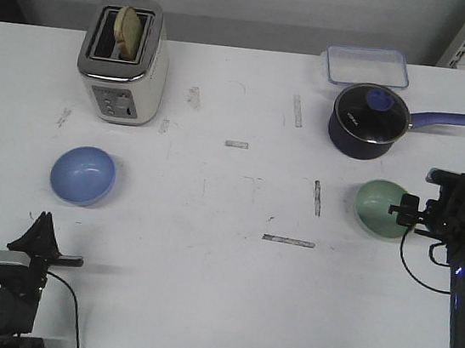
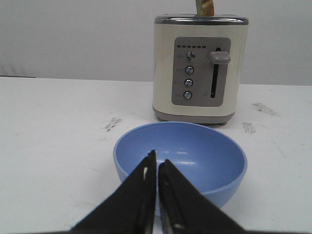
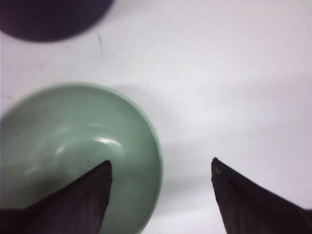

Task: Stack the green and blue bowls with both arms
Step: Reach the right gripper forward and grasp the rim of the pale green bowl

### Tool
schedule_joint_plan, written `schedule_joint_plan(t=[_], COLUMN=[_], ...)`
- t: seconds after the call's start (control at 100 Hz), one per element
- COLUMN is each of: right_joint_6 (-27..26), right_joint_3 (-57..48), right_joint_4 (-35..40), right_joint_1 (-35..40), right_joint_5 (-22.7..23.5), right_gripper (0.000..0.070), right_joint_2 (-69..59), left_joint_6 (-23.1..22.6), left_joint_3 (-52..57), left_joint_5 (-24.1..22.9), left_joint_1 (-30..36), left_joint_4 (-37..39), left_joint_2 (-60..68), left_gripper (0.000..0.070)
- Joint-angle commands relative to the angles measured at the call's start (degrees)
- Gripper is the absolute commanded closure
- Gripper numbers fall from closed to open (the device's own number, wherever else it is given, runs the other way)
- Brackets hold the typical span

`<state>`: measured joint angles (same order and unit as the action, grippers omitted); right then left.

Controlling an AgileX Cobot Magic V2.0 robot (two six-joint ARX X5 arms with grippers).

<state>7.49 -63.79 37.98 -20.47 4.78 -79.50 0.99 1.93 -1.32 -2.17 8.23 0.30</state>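
Observation:
The blue bowl (image 1: 83, 175) sits upright on the white table at the left, in front of the toaster. My left gripper (image 1: 42, 219) is shut and empty, a short way nearer than the bowl, its tips pointing at it. In the left wrist view the shut gripper (image 2: 157, 158) overlaps the bowl's (image 2: 195, 151) near rim. The green bowl (image 1: 378, 209) sits at the right. My right gripper (image 1: 403, 210) is open at its right rim. In the right wrist view my right gripper (image 3: 162, 165) has one finger over the inside of the green bowl (image 3: 73, 141) and the other over bare table outside it.
A cream toaster (image 1: 125, 61) with a slice of bread stands at the back left, also in the left wrist view (image 2: 200, 68). A dark navy saucepan (image 1: 368, 119) with a long handle stands just behind the green bowl. A clear lidded box (image 1: 367, 66) lies behind it.

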Motion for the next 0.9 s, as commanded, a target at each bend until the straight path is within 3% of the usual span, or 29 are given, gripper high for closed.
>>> schedule_joint_plan(t=[0.0,0.23,0.3,0.35,0.57,0.89], right_joint_6=[1.84,2.05,2.03,2.03,2.03,1.22], right_joint_3=[-0.92,-0.92,-0.92,-0.92,-0.9,-2.01], right_joint_4=[-0.39,-1.11,-1.09,-1.07,-0.9,-1.4], right_joint_1=[-0.22,-0.24,-0.22,-0.15,-0.13,0.17], right_joint_5=[0.22,2.56,2.93,2.91,2.73,2.99], right_gripper=[0.0257,0.0261,0.0304,0.0355,0.0697,0.07], right_joint_2=[-2.64,-8.52,-9.27,-9.49,-9.49,-5.46], left_joint_6=[-0.07,-0.09,-0.09,-0.09,-0.09,-0.07], left_joint_3=[-1.16,-1.16,-1.16,-1.16,-1.16,-1.16], left_joint_5=[-0.13,-0.13,-0.13,-0.13,-0.13,-0.13], left_joint_1=[-0.04,-0.04,-0.04,-0.04,-0.04,-0.04], left_joint_4=[0.79,0.77,0.77,0.74,0.44,0.42], left_joint_2=[-0.11,-0.11,-0.11,-0.11,-0.11,-0.11], left_gripper=[0.0699,0.0699,0.0699,0.0699,0.0699,0.0699])
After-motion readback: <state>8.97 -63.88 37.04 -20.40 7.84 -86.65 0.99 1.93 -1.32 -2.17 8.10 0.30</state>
